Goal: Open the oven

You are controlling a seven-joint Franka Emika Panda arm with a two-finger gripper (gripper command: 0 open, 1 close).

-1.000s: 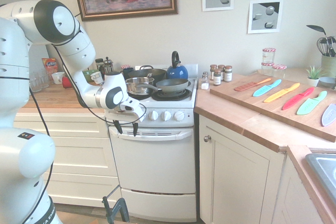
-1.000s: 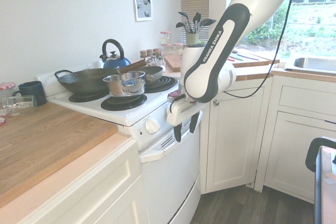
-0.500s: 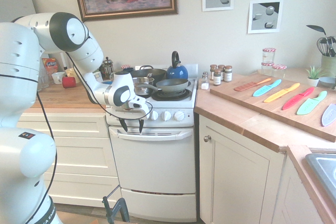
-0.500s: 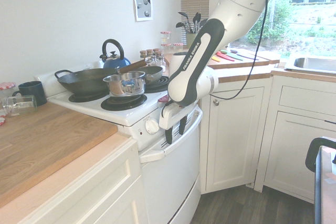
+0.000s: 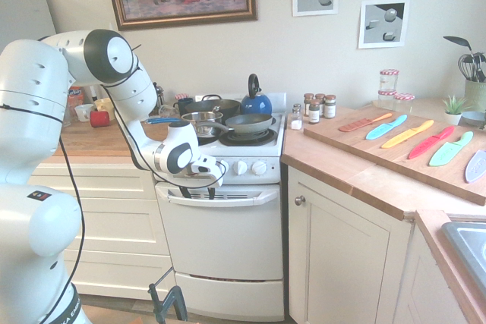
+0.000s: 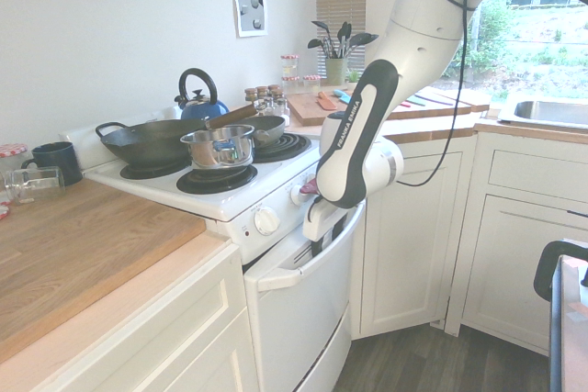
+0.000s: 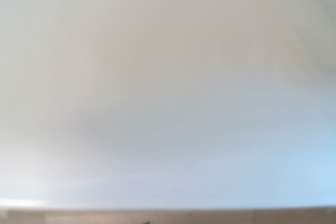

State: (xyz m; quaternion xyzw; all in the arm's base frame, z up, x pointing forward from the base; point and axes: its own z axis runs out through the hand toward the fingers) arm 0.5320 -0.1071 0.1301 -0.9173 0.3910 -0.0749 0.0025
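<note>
The oven (image 5: 220, 244) is a narrow white stove between cream cabinets, with white knobs (image 5: 240, 167) above a wide white door handle (image 5: 243, 196). My gripper (image 5: 197, 192) is at the left part of that handle, just under the knob panel. Its dark fingers stand apart, pointing down into the gap behind the bar. In the second exterior view the gripper (image 6: 318, 243) is tucked behind the handle (image 6: 285, 273) with its fingers mostly hidden. How far the door stands from the stove body I cannot tell. The wrist view is filled by a blurred white surface (image 7: 168, 98).
On the burners stand a black wok (image 6: 147, 141), a steel saucepan (image 5: 199, 122), a frying pan (image 5: 249, 122) and a blue kettle (image 5: 256, 102). A cream cabinet door with a round knob (image 5: 299, 200) adjoins on the right. Coloured knives lie on a wooden board (image 5: 357, 140).
The gripper has moved toward the oven and down, from in front of the knob panel onto the door handle. The forearm swung lower and closer to the door.
</note>
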